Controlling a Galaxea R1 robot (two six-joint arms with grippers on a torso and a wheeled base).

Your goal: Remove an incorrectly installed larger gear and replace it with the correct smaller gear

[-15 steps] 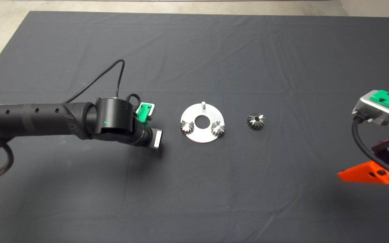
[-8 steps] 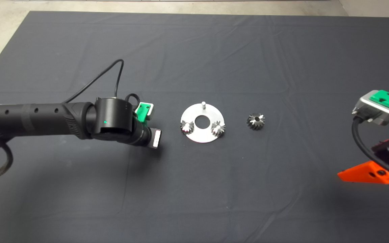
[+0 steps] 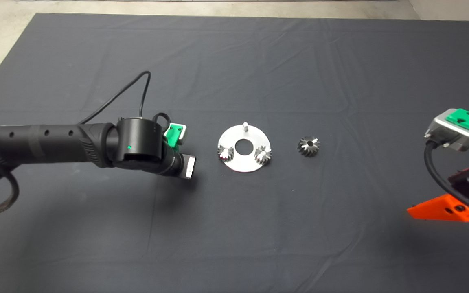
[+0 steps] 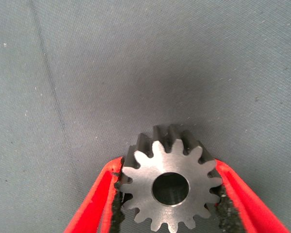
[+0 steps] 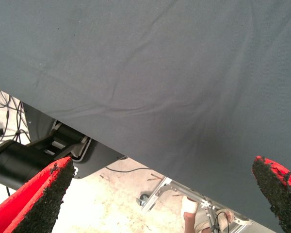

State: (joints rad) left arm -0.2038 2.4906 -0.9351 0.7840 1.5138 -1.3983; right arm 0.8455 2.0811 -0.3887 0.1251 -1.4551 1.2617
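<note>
Left claw (image 4: 169, 206) still clamps smaller gear (image 4: 169, 187), barely moved since prev frame; right claw (image 5: 160, 194) wide.

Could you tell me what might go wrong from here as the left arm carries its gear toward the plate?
1. The left pincer grips the smaller gear only across tooth tips, so it might slip or tilt.
2. The empty pin is thin; a misaligned bore could jam on it.
3. Two gears sit nearby on the plate; the fingers could bump them.
</note>
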